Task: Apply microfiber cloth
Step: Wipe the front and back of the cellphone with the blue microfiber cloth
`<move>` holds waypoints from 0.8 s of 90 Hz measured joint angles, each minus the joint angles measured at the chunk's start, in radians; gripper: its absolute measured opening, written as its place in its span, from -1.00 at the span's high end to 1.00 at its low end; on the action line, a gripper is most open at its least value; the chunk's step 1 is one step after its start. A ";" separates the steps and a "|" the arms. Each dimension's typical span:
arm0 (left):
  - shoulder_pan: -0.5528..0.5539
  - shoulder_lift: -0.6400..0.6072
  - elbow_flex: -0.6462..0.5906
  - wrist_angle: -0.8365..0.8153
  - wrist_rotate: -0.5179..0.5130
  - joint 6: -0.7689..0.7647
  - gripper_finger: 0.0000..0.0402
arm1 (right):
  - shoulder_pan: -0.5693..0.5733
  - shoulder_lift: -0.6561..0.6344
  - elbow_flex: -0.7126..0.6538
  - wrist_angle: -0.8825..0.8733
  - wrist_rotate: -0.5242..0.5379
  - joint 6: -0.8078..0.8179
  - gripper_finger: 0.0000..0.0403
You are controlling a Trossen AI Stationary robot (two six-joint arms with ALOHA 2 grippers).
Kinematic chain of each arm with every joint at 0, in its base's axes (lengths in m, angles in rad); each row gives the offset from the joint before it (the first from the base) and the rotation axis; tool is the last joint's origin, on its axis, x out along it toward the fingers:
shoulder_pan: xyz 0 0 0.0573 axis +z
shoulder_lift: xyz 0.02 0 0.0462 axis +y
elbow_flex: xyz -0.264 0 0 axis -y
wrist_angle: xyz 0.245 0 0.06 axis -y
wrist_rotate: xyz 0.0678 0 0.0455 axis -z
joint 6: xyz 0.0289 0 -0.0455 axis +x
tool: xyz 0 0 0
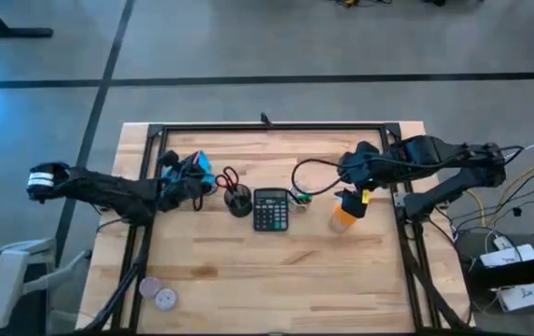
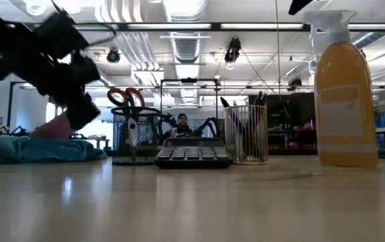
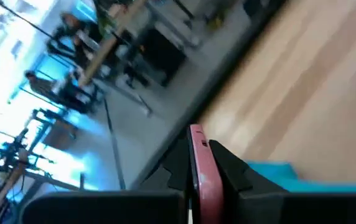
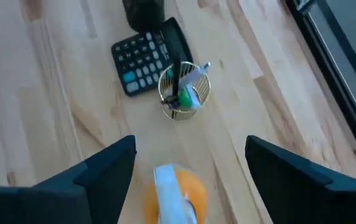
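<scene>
The turquoise microfiber cloth (image 1: 200, 169) lies bunched on the table at the far left, and it also shows in the low view (image 2: 38, 149). My left gripper (image 1: 185, 182) hangs tilted just above the cloth (image 3: 290, 177), shut on a thin pink flat thing (image 3: 203, 174). An orange spray bottle (image 1: 344, 217) stands upright on the right part of the table. My right gripper (image 4: 190, 149) hovers open over the bottle's white head (image 4: 168, 186), one finger on either side and clear of it. My left gripper pinches the pink flat thing (image 3: 198, 146) between its two fingers, which lie against its flat faces while its narrow edge sticks out past the fingertips. In the low view its pink end (image 2: 52, 128) slants down toward the cloth. Whether it touches the cloth, I cannot tell.
A black calculator (image 1: 270, 211) lies mid-table. A black mesh cup with red scissors (image 1: 238, 201) stands to its left and a wire cup of pens (image 1: 301, 195) to its right. Two round discs (image 1: 158, 292) lie near the front left corner. Black frame rails (image 1: 276, 128) border the table.
</scene>
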 joint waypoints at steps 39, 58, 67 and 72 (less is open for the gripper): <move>-0.058 0.213 -0.001 -0.004 0.241 0.023 0.94 | 0.004 0.023 -0.001 0.000 0.003 -0.009 -0.40; -0.229 0.236 -0.002 0.002 0.280 0.007 0.94 | 0.004 0.024 -0.001 0.001 0.003 -0.008 -0.44; -0.337 0.235 -0.002 0.040 0.318 0.003 0.94 | 0.004 0.024 -0.001 0.001 0.003 -0.008 -0.44; -0.406 0.235 -0.002 0.084 0.372 -0.015 0.94 | 0.004 0.024 -0.001 0.001 0.003 0.000 -0.42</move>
